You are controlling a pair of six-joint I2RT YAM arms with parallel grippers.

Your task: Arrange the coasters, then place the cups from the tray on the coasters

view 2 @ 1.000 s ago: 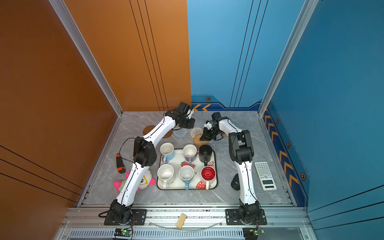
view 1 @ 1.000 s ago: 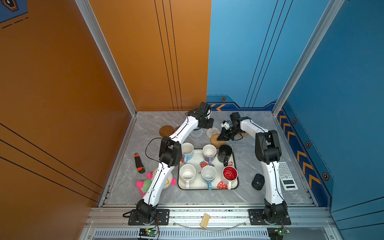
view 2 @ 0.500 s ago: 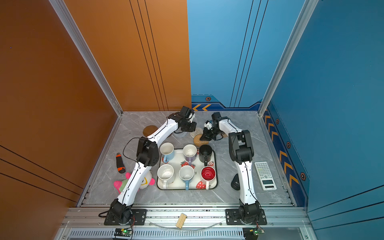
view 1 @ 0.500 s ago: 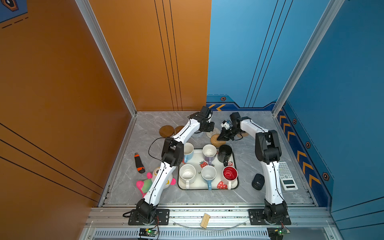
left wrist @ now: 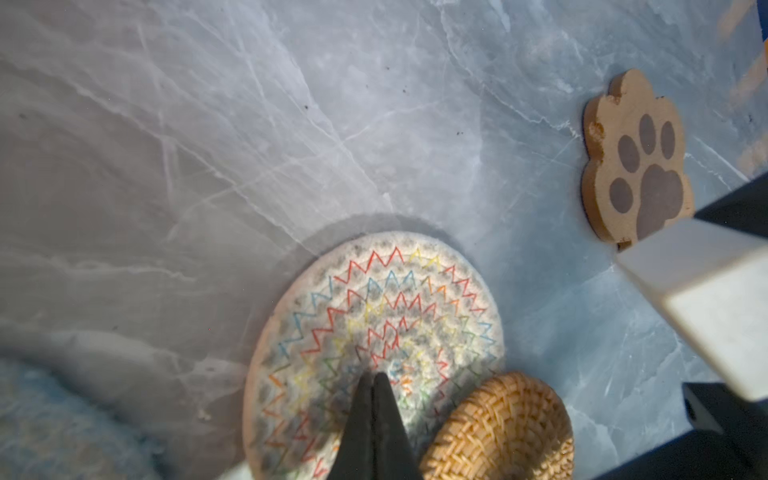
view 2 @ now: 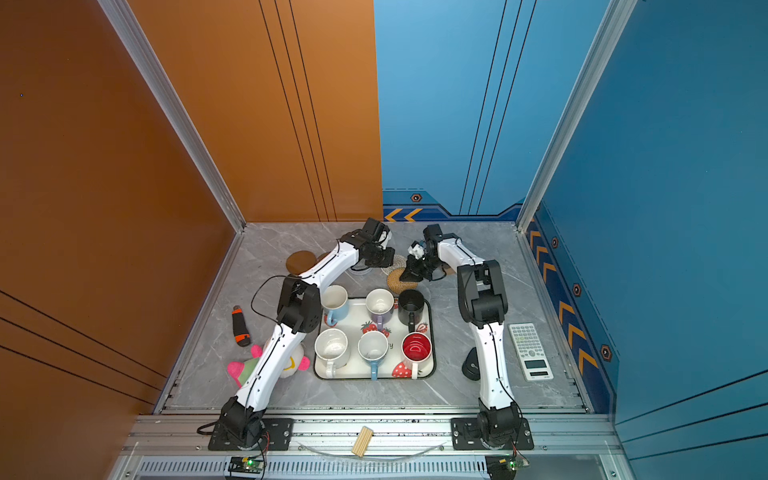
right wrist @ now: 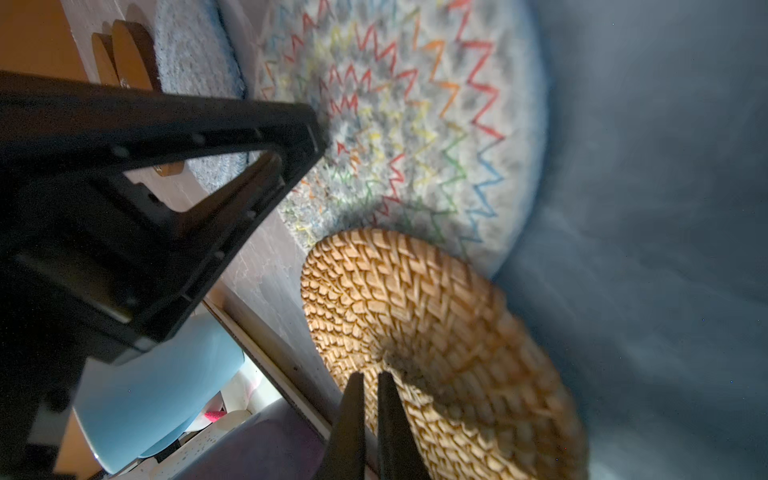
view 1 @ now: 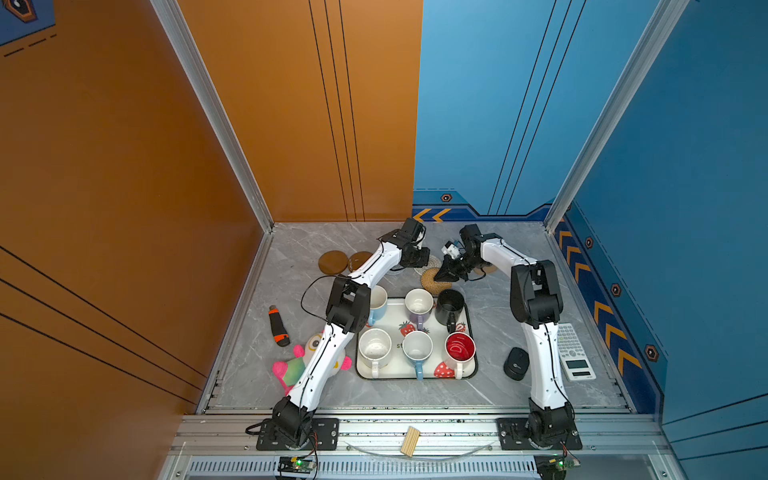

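With the left pincer (left wrist: 372, 376) pressed together on the cream coaster (left wrist: 374, 307) and the right pincer (right wrist: 370, 376) likewise on the rattan coaster (view 1: 432, 284) overlapping it at six o'clock, drag lightly along the counter (left wrist: 208, 166), separating them.

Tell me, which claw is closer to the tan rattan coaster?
Right. The right gripper is directly over the rattan coaster; the left gripper is beside it, over the cream zigzag-stitched coaster.

The marble tabletop (view 1: 291, 257) carries tray (view 1: 395, 370), coasters (view 1: 332, 262) (two overlapping), torch (view 1: 278, 326), plush (view 1: 293, 370), mouse (view 1: 516, 363), calculator (view 1: 573, 351).
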